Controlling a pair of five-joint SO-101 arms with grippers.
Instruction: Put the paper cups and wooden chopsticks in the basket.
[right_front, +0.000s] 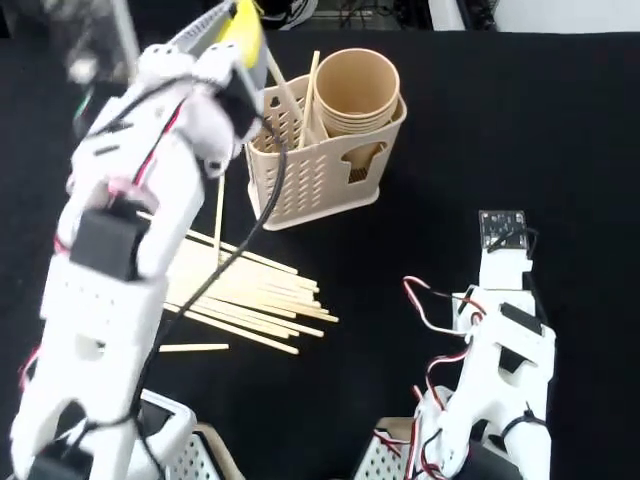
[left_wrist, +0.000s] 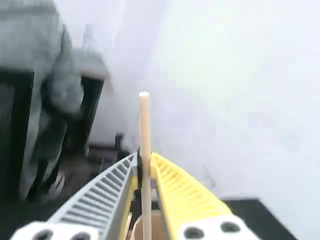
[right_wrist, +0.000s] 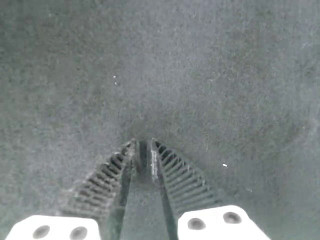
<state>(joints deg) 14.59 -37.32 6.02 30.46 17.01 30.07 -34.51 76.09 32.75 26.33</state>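
The left gripper is clenched on one chopstick, held up near the rim of the basket, where the paper cups already stand. Next, I judge, it must lower the stick inside and let go (many loose chopsticks lie on the table). The right gripper is closed on nothing.

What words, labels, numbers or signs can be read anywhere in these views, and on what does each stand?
No text can be read.
Small board on the right arm: any marks are too small to read.
Paper cups, basket, loose chopsticks, black table: plain, with no print seen.
Left gripper, shut on a chopstick: no marks seen.
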